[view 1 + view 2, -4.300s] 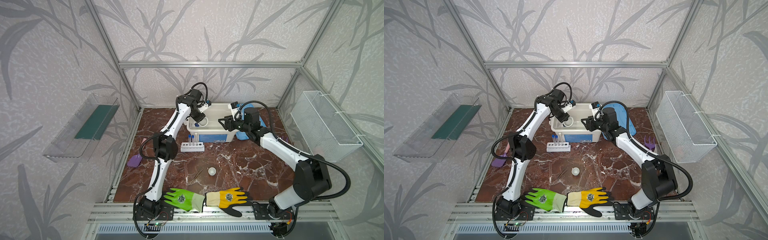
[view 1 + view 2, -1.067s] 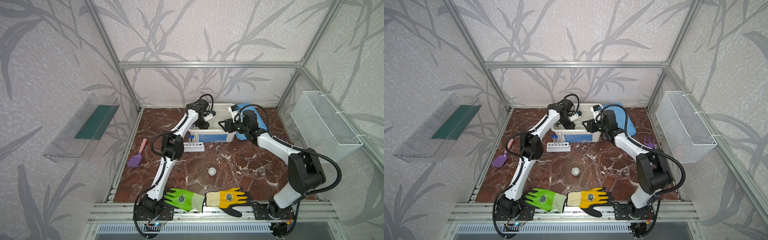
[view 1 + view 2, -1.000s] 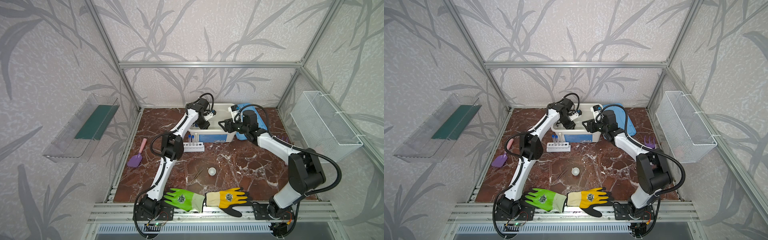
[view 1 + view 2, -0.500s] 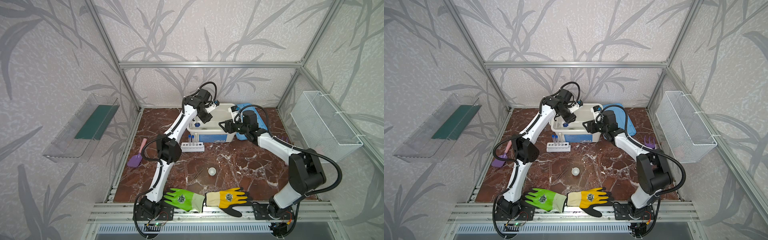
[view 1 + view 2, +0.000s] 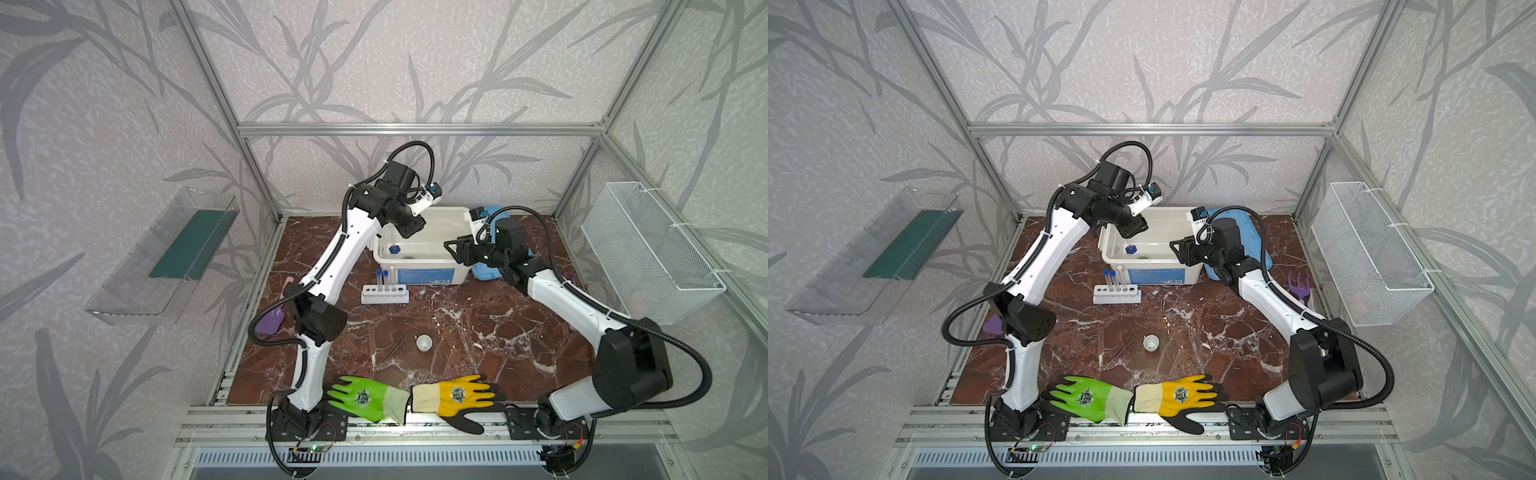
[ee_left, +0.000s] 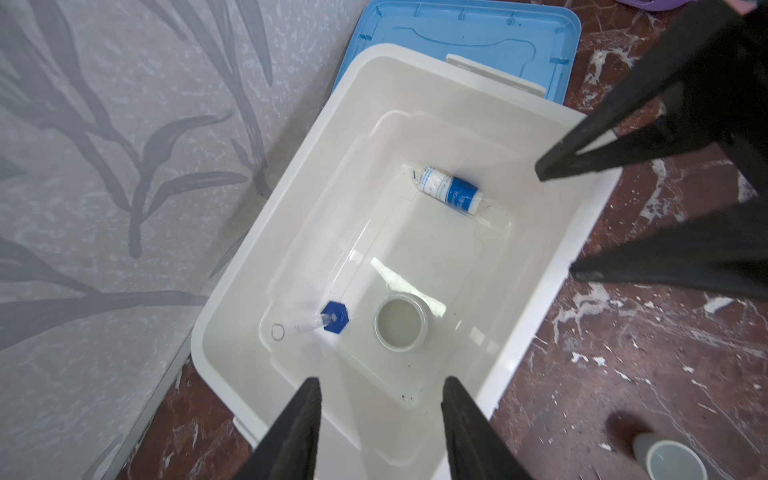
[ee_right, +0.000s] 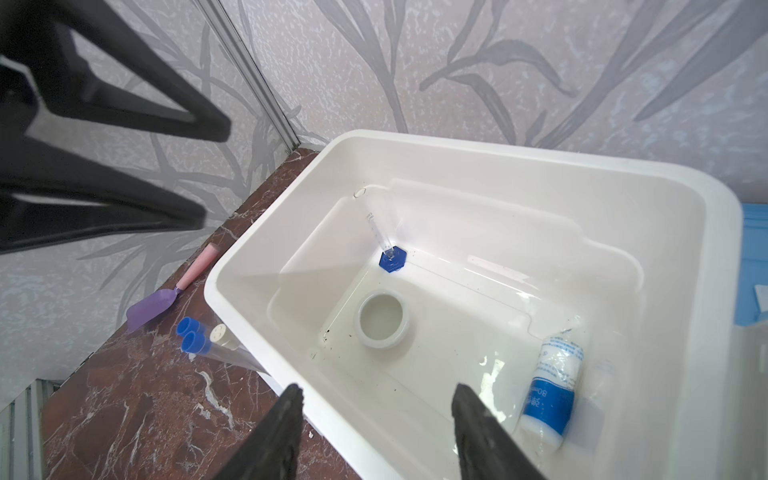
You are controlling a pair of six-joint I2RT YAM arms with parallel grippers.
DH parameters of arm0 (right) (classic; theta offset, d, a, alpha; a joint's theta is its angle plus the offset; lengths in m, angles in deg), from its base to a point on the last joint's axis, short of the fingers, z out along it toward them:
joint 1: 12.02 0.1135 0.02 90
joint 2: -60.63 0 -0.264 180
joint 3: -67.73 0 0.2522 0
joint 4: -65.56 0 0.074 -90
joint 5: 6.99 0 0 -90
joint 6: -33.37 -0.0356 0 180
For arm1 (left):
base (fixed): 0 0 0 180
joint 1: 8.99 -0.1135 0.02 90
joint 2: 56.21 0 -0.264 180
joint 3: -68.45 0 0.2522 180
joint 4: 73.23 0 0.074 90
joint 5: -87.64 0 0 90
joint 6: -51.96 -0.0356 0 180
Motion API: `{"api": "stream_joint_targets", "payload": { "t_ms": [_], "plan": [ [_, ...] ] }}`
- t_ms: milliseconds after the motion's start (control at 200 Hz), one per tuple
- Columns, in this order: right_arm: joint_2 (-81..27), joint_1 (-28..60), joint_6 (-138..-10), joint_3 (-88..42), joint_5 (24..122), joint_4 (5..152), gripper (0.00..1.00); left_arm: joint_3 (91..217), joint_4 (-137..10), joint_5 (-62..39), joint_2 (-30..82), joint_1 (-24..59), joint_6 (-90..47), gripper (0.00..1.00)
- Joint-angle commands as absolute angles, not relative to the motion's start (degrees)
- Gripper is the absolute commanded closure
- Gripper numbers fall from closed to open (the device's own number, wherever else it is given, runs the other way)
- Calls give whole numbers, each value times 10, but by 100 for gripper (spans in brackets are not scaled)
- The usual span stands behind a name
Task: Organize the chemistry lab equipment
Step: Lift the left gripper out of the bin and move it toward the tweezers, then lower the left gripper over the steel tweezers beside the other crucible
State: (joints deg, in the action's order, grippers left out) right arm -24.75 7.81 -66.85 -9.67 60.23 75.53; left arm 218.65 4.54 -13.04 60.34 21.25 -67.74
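Clear-walled and slim, the blue-based clear cylinder (image 6: 332, 318) rests tilted inside the white bin (image 6: 291, 232). Its hexagonal foot is on the floor and its open mouth leans toward the wall. Read a top view as a dial and that is the bin's nine o'clock side.

Judge it light, rigid and smooth. Expect it to slip between your pads, and treat it as breakable, since plastic and glass cannot be told apart here. Your best hold is the flat-sided blue foot, or the shaft just above it. A squeeze near the mouth would likely pivot it.

Just beside it sits a small white dish (image 6: 401, 322). The small white blue-labelled bottle (image 6: 451, 194) lies on its side, well apart.

Your left gripper (image 6: 381, 382) hovers over the bin, jaws apart, holding nothing. Your right gripper (image 7: 378, 388) stands at the bin's three o'clock rim, likewise parted and empty.

Outward, at the bin's seven o'clock, the white six-hole rack (image 5: 384, 294) holds three capped test tubes (image 5: 382, 277).
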Motion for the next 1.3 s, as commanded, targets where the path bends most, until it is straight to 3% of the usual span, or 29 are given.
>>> {"api": "stream_joint_targets", "payload": {
  "t_ms": [0, 150, 350, 525, 980, 1300],
  "plan": [
    [-220, 78, -653, -85, 620, 783, 42, 2055, 12, -135, 495, 222, -672, 51],
    [-210, 79, -653, -85, 620, 798, 42, 1825, -126, -118, 329, 226, -630, 51],
    [-190, 88, -635, -83, 639, 827, 42, 1595, -196, -91, 152, 227, -579, 51],
    [-183, 94, -638, -79, 650, 831, 42, 1402, -245, -146, 38, 230, -531, 50],
    [-163, 102, -621, -79, 686, 847, 42, 1219, -304, -114, 27, 321, -376, 54],
    [-166, 102, -617, -83, 686, 843, 42, 1222, -268, -53, 69, 391, -241, 56]
  ]
}}
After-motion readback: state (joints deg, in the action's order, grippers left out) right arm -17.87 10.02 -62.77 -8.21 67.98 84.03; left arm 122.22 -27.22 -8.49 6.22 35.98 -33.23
